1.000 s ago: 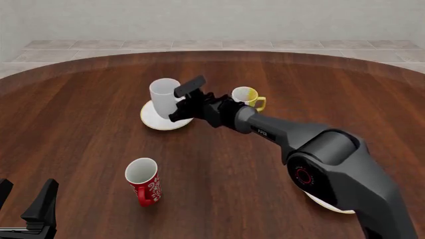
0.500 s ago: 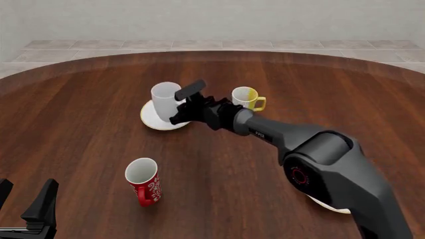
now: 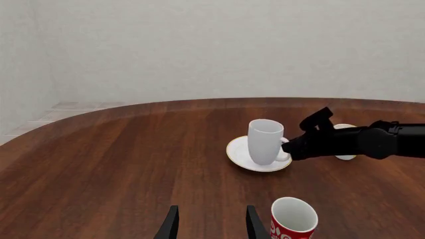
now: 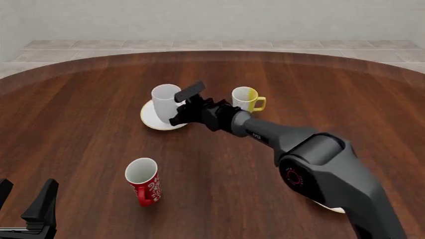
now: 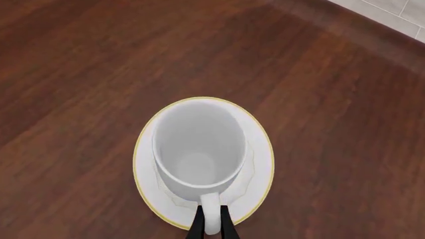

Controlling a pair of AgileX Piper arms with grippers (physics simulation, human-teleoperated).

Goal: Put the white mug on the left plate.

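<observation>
White mug (image 4: 164, 100) upright on left plate (image 4: 151, 121), far-centre of table (image 4: 79, 114). Handle toward right gripper (image 4: 185, 106); fingers (image 5: 198, 226) pinch handle either side. White-and-yellow mug (image 4: 244, 98) just beside right arm, apart from plate. Red patterned mug (image 4: 142, 180) near front, upright. Left gripper (image 3: 208, 224) low at near-left edge, fingers spread, holding nothing.

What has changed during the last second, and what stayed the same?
The right gripper lowered the white mug a little onto the left plate; in the right wrist view its fingers sit on either side of the handle. The red mug, the yellow-handled mug and the left gripper did not move.
</observation>
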